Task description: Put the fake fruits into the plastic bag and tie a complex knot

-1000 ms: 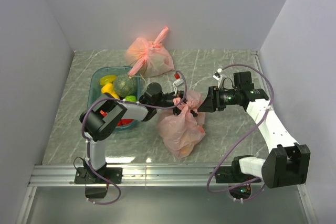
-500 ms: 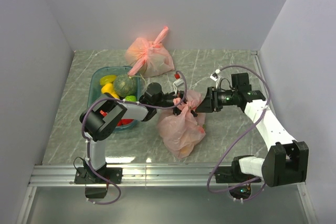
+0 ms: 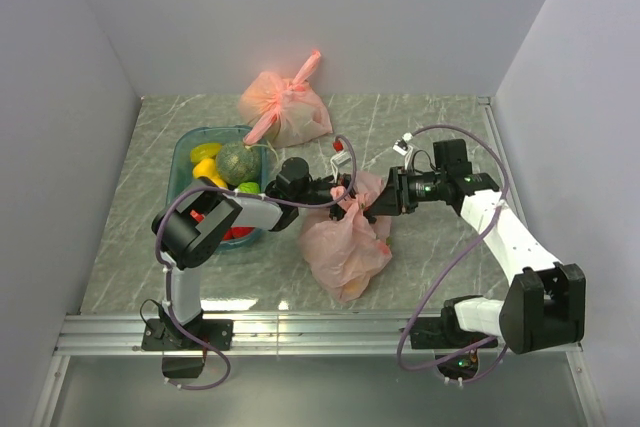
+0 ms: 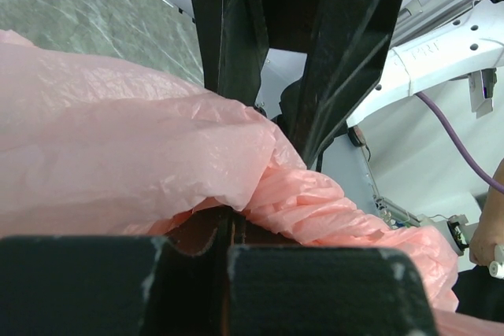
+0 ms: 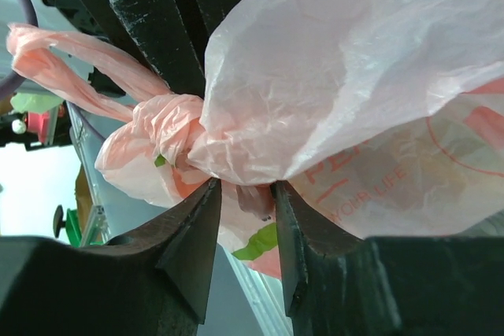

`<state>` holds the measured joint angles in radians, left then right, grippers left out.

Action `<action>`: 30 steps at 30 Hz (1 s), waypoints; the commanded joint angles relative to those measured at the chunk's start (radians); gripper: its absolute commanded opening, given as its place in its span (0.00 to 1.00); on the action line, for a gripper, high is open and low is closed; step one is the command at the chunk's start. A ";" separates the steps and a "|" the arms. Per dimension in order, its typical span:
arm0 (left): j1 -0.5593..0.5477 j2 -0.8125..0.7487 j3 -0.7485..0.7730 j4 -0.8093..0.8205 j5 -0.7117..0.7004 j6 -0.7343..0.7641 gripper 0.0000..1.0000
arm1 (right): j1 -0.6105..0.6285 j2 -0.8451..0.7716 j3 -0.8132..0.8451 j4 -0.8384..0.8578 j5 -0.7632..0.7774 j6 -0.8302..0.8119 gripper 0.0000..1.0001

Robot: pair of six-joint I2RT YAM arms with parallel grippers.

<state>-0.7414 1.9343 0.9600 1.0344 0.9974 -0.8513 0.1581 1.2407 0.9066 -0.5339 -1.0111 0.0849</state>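
Since a second ago the right arm has shifted slightly left, bringing the right gripper (image 3: 378, 204) a little closer in at the neck of the plastic bag (image 3: 345, 252), and its jaws have narrowed. The left arm has not moved.

From above, the bag lies on the table just right of a blue-green bin (image 3: 182, 157) that holds loose fruits (image 3: 237, 160). The left gripper (image 3: 338, 190) meets the bag's gathered top from the left and the right gripper meets it from the right, the two nearly touching. A second, paler pink bag (image 3: 290, 112) sits tied near the back wall.

In the left wrist view, the left gripper (image 4: 228, 234) is clamped shut on a fold of the bag's pink plastic (image 4: 118, 155). A twisted rope of it runs off to the right. The right gripper (image 4: 272, 116) comes down from above with one finger on each side of the plastic.

In the right wrist view, the right gripper (image 5: 244, 194) stands narrowly apart, and the bag's bunched neck lies between its jaws and brushes both inner faces. The knot (image 5: 169, 131) sits just left of the gap, with a pointed end trailing to the upper left. Green shapes show through the bag's skin below. The left gripper (image 5: 181, 13) is the dark shape behind the knot.
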 commanded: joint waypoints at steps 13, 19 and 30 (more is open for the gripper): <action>-0.004 -0.049 0.006 -0.005 0.010 0.064 0.06 | 0.024 0.019 0.021 -0.047 0.023 -0.105 0.00; 0.065 -0.118 -0.015 -0.163 0.007 0.162 0.25 | 0.017 0.016 0.070 -0.095 0.031 -0.163 0.00; 0.255 -0.487 0.054 -1.139 0.041 0.815 0.45 | 0.015 0.014 0.120 -0.135 0.011 -0.240 0.00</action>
<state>-0.5041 1.5578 0.9489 0.2947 0.9985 -0.3691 0.1741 1.2560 0.9798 -0.6518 -0.9779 -0.1215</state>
